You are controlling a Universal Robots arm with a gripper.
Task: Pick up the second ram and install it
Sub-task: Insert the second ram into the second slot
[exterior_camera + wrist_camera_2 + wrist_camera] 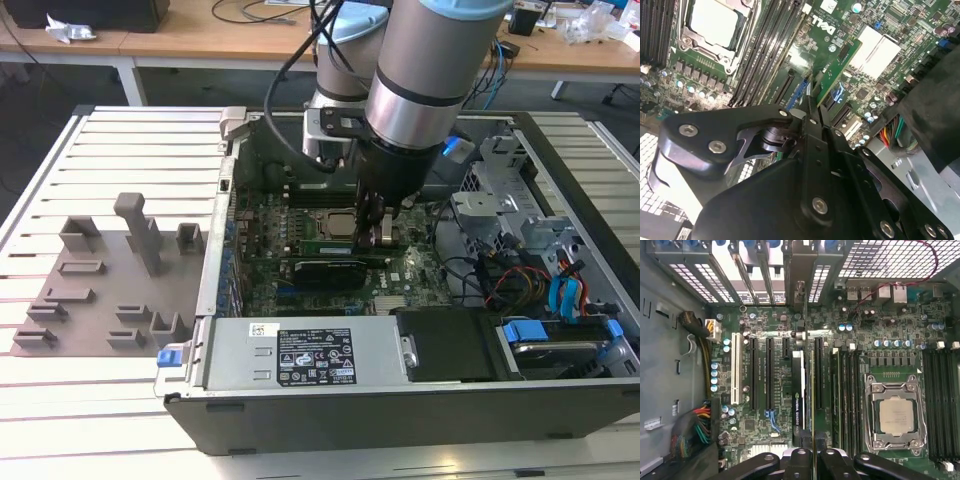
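My gripper (378, 236) hangs inside the open computer case, over the motherboard (300, 285) just to the exterior view's right of the CPU socket (336, 222). It is shut on the second ram (840, 67), a thin green board with a dark chip that sticks out past the fingertips (809, 111). In the first wrist view the ram (812, 400) shows edge-on, a narrow line rising from the gripper (812, 454). It lies between the black labelled card (797, 395) and the long dark memory slots (842, 390) beside the socket (895, 415). Whether the stick touches a slot I cannot tell.
A grey fixture plate (100, 285) with upright holders lies at the exterior view's left, outside the case. The power supply (320, 355) runs along the case's near side. The drive cage and bundled cables (560, 290) crowd the exterior view's right. Expansion slots (755, 370) lie on the near side of the card.
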